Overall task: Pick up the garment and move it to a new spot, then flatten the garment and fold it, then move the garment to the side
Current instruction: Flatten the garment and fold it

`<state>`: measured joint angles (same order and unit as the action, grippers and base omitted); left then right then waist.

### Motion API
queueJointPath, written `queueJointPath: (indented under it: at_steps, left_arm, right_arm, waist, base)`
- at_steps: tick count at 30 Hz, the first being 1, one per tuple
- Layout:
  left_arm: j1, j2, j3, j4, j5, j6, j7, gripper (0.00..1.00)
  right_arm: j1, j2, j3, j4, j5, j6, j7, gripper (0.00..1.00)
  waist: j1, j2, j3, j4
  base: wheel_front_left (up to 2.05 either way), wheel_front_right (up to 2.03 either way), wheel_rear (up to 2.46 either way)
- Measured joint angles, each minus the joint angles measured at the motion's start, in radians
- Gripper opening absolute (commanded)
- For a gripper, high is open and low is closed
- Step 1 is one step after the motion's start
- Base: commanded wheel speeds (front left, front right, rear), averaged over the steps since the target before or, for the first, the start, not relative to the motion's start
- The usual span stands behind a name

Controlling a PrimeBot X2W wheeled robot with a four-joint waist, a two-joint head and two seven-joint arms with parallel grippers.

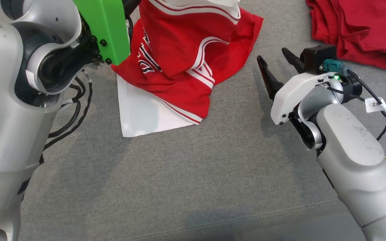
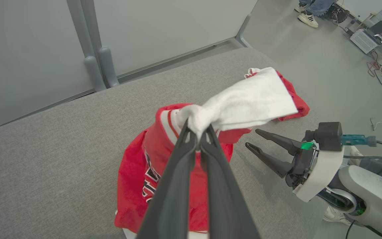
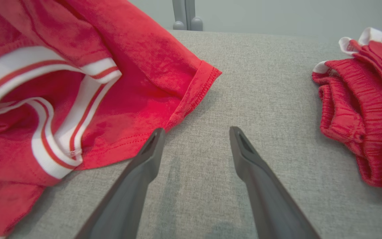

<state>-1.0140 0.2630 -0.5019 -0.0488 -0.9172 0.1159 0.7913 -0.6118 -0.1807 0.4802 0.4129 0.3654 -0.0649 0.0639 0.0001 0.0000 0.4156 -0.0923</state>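
Garment [image 1: 179,67], red jersey with white and dark trim, hangs bunched from left gripper [image 2: 197,137]. Its top is raised and its lower part is draped on grey padded surface [image 1: 193,174]. White layer [image 1: 142,113] lies flat under the red at lower left in head view. Left fingers are clenched tight on a wad of the white fabric. Right gripper [image 1: 272,55] hovers just right of the jersey, fingers [image 3: 144,159] spread wide, grasping nothing. One tip is just beside the red hem; cannot tell if it touches. Second red garment [image 1: 357,30] lies crumpled at far right, well apart from the jersey. Green plate [image 1: 107,30] on left wrist overlaps the jersey's left edge in head view. Person's shoes [image 2: 307,18] are on the floor beyond the surface.
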Motion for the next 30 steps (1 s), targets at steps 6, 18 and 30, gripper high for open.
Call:
queueJointPath:
  at_steps: [6, 18, 30]
  left_arm:
    - [-0.001, -0.002, 0.0, -0.026, -0.002, -0.001, 0.0, 0.0]
    - [0.0, 0.014, 0.009, -0.069, -0.004, -0.002, 0.009, 0.0]
    - [0.005, 0.028, 0.016, -0.103, -0.013, -0.001, 0.015, 0.0]
  right_arm:
    - [-0.014, 0.033, 0.002, 0.053, 0.003, 0.0, -0.002, 1.0]
    - [-0.085, 0.063, 0.003, 0.134, 0.004, 0.003, -0.048, 1.0]
    - [-0.128, 0.057, -0.027, 0.21, 0.015, 0.005, -0.096, 0.5]
  waist:
    - [0.0, 0.0, 0.023, 0.043]
    - [0.0, 0.0, 0.063, 0.077]
    - [0.0, 0.0, 0.072, 0.081]
  base:
    - [0.0, 0.0, 0.0]
    - [0.0, 0.0, 0.0]
    - [0.0, 0.0, 0.0]
